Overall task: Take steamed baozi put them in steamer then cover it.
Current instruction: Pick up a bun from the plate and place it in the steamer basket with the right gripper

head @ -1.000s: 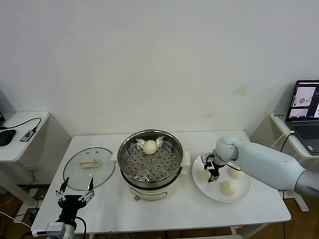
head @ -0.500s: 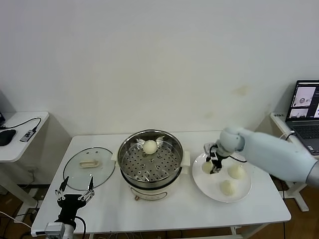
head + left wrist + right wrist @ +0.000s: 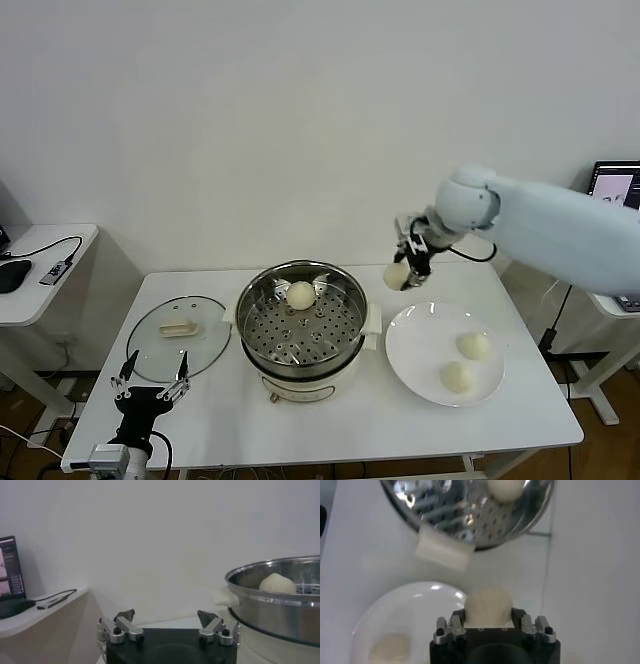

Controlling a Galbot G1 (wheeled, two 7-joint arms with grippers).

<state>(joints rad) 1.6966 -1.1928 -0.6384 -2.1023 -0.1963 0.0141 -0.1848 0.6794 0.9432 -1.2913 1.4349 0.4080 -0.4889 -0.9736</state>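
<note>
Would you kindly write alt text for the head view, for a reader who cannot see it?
The right pincer holds a baozi in the air between the white plate and the open steamer, which has one bun inside. Two buns lie on the plate; the left pincer waits open near the glass cover.

Steamer (image 3: 300, 325) shiny perforated steel; cover (image 3: 180, 336) clear glass; baozi (image 3: 397, 276) smooth, matt.

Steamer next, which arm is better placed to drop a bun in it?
The right. Its gripper already holds a baozi lifted beside the steamer, between it and the plate. The left gripper hangs open and empty at the table's near left edge, near the glass cover.
</note>
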